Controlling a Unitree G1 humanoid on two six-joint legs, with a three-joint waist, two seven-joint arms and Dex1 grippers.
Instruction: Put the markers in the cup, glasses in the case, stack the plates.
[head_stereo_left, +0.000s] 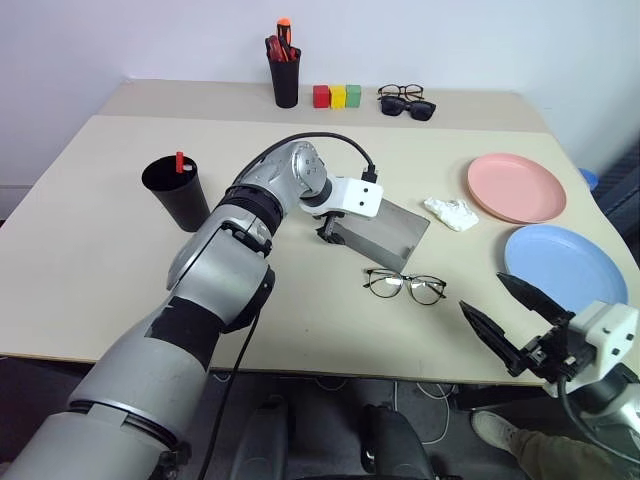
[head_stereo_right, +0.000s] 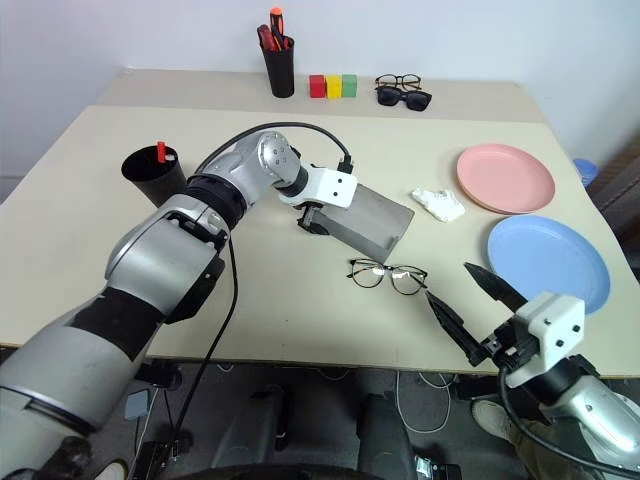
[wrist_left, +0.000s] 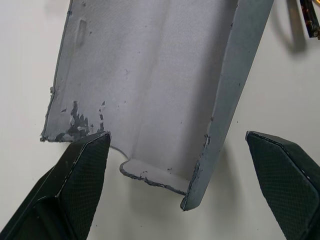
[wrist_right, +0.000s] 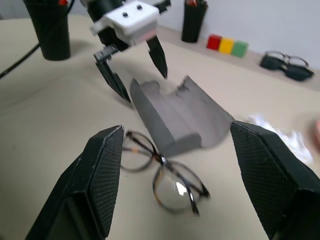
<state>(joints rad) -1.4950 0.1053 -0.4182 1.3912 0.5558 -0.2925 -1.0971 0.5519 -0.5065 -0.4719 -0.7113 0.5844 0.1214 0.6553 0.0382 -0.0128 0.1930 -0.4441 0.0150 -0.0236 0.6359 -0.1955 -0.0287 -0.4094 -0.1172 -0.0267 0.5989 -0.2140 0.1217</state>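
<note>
Bright, even indoor light, soft faint shadows on the table (head_stereo_left: 100, 250), glasses (wrist_right: 165, 175) blurred close up, no glare

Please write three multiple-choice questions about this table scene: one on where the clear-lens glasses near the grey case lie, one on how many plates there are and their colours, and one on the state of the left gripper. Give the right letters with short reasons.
1. Where do the glasses lie?
A. inside the case
B. on the table, just in front of the case
C. on the pink plate

2. Which plates are on the table?
A. one pink, one blue
B. two pink
C. three blue

3. How is the left gripper?
A. shut on the glasses
B. shut on a marker
C. open, at the end of the case

Answers:
1. B: the glasses rest on the bare table beside the case, nearer the robot.
2. A: the pink plate and the blue plate lie side by side, not stacked.
3. C: the left gripper has its fingers spread on either side of the case's end, gripping nothing.
</note>
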